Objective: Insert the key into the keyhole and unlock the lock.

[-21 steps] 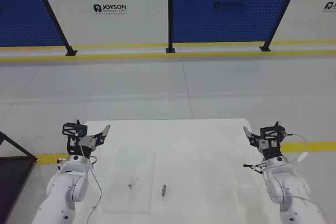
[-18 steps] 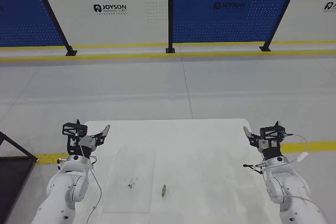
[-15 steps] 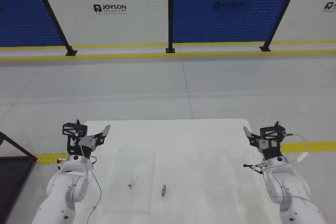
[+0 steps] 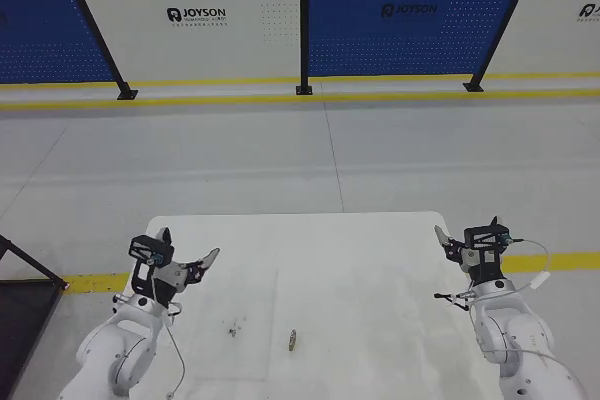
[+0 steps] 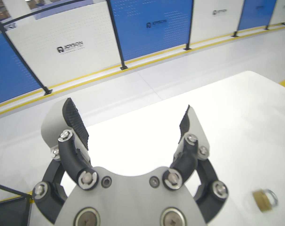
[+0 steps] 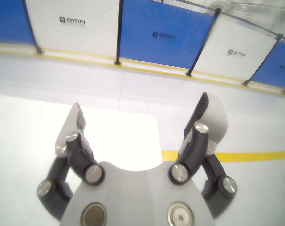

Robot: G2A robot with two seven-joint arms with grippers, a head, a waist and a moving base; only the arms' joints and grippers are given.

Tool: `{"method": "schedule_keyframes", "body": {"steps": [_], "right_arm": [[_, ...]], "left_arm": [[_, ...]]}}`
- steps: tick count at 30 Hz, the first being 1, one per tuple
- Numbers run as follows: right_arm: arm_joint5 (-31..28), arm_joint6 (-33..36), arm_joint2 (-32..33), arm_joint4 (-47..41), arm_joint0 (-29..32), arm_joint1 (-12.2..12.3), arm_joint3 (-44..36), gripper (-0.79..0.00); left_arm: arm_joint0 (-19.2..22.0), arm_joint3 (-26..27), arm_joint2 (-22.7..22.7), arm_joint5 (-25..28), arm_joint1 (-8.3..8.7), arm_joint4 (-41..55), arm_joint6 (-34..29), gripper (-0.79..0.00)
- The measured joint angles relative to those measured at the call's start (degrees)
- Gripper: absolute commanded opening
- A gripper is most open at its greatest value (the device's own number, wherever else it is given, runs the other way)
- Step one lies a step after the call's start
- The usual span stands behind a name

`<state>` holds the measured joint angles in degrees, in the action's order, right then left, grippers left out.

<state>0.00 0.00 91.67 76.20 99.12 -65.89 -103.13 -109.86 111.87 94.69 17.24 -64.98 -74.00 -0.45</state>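
Observation:
A small brass padlock [image 4: 292,340] with a silver shackle lies on the white table [image 4: 360,260] near its front middle. In the left wrist view the padlock [image 5: 265,199] is low and off to one side of the fingers. The key [image 4: 233,327], a small dark bit of metal, rests just left of the padlock. My left gripper [image 4: 190,250] [image 5: 128,109] hovers open over the table's left part, behind the key and empty. At the table's right edge, far from both things, my right gripper [image 4: 468,232] [image 6: 140,102] stands open and empty.
A clear thin mat [image 4: 230,300] lies under the key on the left half of the table. A dark frame [image 4: 10,260] stands beside the table's left edge. Blue and white fence panels [image 4: 400,40] line the far side of the floor.
My left arm has swung right and slightly back, bringing its open gripper from the table's left edge in over the tabletop. The right arm, key and padlock have not moved.

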Motion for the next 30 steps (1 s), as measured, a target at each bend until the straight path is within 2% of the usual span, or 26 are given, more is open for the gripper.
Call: {"method": "schedule_keyframes", "body": {"steps": [3,7,11,16,17,18,22,25,27,30], "right_arm": [[0.0,0.0,0.0,0.0,0.0,0.0,0.0,0.000],[0.0,0.0,0.0,0.0,0.0,0.0,0.0,0.000],[0.0,0.0,0.0,0.0,0.0,0.0,0.0,0.000],[0.0,0.0,0.0,0.0,0.0,0.0,0.0,0.000],[0.0,0.0,0.0,0.0,0.0,0.0,0.0,0.000],[0.0,0.0,0.0,0.0,0.0,0.0,0.0,0.000],[0.0,0.0,0.0,0.0,0.0,0.0,0.0,0.000],[0.0,0.0,0.0,0.0,0.0,0.0,0.0,0.000],[0.0,0.0,0.0,0.0,0.0,0.0,0.0,0.000],[0.0,0.0,0.0,0.0,0.0,0.0,0.0,0.000]], "left_arm": [[-7.6,4.2,3.3,7.6,0.56,-1.3,0.1,0.000],[-16.8,7.7,5.2,15.6,0.96,-2.1,-1.5,0.000],[-21.4,8.3,3.1,14.7,0.82,-0.5,-8.8,0.000],[-20.6,7.9,-1.5,8.7,0.45,1.7,-19.0,-0.006],[-19.7,7.5,-2.5,6.7,0.34,2.0,-20.8,-0.086],[-19.0,7.2,-3.3,4.9,0.23,1.7,-22.0,-0.114],[-14.8,4.8,-7.5,-1.9,-0.23,0.2,-25.5,-0.188],[-11.7,3.0,-10.4,-5.0,-0.47,-2.8,-26.8,-0.203],[-9.5,1.7,-12.0,-6.3,-0.59,-4.7,-27.8,-0.363],[-6.5,-0.4,-14.1,-8.5,-0.82,-7.0,-29.4,-0.397]]}}
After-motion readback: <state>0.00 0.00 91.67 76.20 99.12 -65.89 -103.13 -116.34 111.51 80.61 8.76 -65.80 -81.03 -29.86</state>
